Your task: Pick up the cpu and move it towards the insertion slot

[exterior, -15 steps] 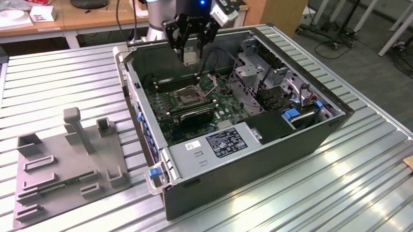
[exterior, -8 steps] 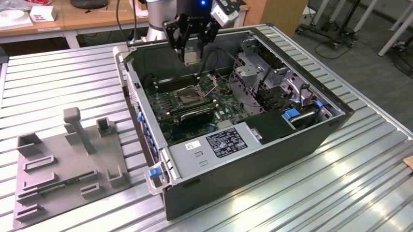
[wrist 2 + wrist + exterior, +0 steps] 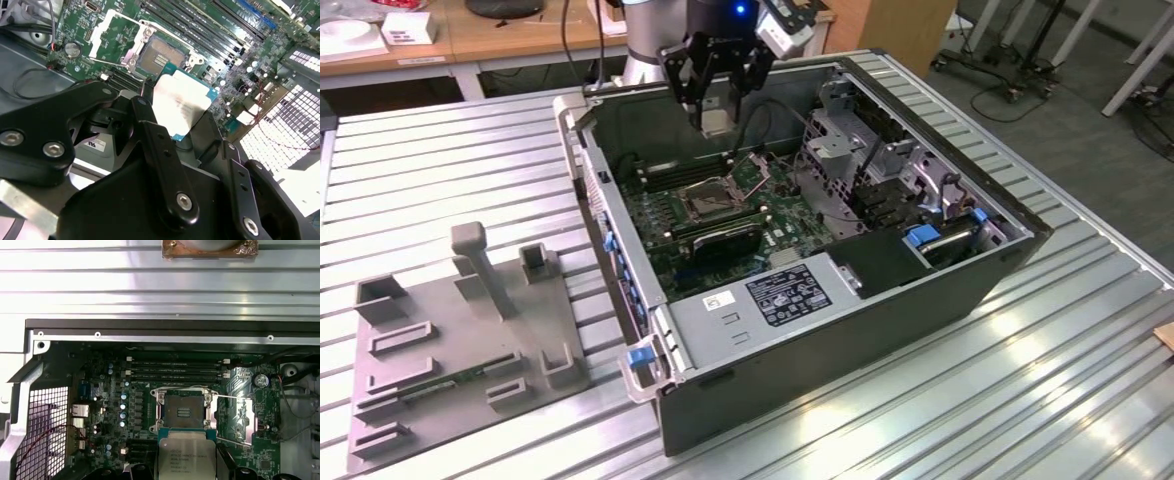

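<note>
My gripper [image 3: 716,112] hangs inside the open computer case, shut on the cpu [image 3: 716,127]. In the second wrist view the cpu [image 3: 181,102] is a flat square chip with a silvery top and green edge, clamped between two black fingers [image 3: 150,125]. The insertion slot [image 3: 704,200] lies below and slightly toward the front of the case, a square socket with a dark centre and an opened silver frame. In both wrist views the cpu [image 3: 186,457] floats above the green motherboard, just beside the insertion slot [image 3: 183,412] [image 3: 160,52], and does not touch it.
The black case walls [image 3: 854,350] ring the motherboard. Long black RAM slots [image 3: 177,367] run beside the socket. A drive cage and cables [image 3: 881,180] fill the exterior view's right side of the case. A grey tray [image 3: 454,350] holding a green memory stick [image 3: 447,385] lies on the slatted metal table.
</note>
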{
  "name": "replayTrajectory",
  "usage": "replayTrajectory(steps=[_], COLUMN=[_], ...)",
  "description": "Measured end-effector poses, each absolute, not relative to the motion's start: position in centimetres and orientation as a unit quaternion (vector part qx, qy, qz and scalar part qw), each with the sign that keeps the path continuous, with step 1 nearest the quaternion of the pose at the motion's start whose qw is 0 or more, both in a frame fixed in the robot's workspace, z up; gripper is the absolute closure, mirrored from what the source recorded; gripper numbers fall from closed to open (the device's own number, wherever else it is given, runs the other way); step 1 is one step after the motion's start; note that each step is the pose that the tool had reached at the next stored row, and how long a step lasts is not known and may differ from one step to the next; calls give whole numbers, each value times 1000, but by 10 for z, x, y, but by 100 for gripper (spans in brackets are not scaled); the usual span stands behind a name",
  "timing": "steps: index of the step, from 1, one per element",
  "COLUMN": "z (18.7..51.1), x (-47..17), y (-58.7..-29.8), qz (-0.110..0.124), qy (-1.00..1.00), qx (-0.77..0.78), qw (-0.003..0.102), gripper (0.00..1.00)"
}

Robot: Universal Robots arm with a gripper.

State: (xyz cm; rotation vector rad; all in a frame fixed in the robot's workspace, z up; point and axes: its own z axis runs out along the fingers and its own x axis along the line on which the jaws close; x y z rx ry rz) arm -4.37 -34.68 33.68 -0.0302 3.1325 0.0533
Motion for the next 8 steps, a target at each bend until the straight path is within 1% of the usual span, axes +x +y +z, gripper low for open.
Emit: replayTrajectory(steps=[8], z=[337], x=[-44], y=[-346], qz=[17], qy=[1000], qx=[-10], qw=[4], gripper=[46])
